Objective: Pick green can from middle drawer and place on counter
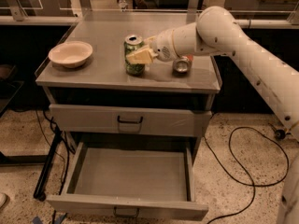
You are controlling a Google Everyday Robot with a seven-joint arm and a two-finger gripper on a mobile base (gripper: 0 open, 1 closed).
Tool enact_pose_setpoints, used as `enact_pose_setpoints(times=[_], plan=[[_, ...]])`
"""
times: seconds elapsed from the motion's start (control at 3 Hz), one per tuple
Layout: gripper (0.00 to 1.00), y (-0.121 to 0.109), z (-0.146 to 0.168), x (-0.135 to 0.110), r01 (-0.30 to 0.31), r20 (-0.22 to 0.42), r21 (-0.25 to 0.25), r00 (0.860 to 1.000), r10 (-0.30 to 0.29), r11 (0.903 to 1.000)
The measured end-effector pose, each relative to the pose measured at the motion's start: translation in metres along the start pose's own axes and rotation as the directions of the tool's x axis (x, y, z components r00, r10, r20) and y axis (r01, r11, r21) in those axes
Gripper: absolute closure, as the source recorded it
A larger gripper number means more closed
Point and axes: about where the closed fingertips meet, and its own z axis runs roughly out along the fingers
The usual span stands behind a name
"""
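The green can (133, 65) stands upright on the counter (103, 73), near its front middle, silver top up. My gripper (139, 51) reaches in from the right and is shut on the can's upper half; one pale fingertip (138, 57) lies across its front and the other is behind it. The can's base looks level with the counter surface. The middle drawer (131, 174) is pulled open below, its flat grey floor bare.
A pale bowl (70, 53) sits at the counter's left. An orange-red can with a silver end (182, 64) lies right of the green can, under my arm. A closed drawer front with a black handle (130, 120) is above the open drawer. A black cable (243, 171) loops on the floor at right.
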Motion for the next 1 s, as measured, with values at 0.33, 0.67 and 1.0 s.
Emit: enact_pose_setpoints(times=[0.33, 0.67, 1.0], plan=[[0.81, 0.0000, -0.0001, -0.0002, 0.000, 0.000, 0.000, 1.000, 0.000, 1.0000], [0.58, 0.0000, 0.0000, -0.0002, 0.000, 0.000, 0.000, 1.000, 0.000, 1.0000], [0.36, 0.0000, 0.0000, -0.0002, 0.000, 0.000, 0.000, 1.000, 0.000, 1.0000]])
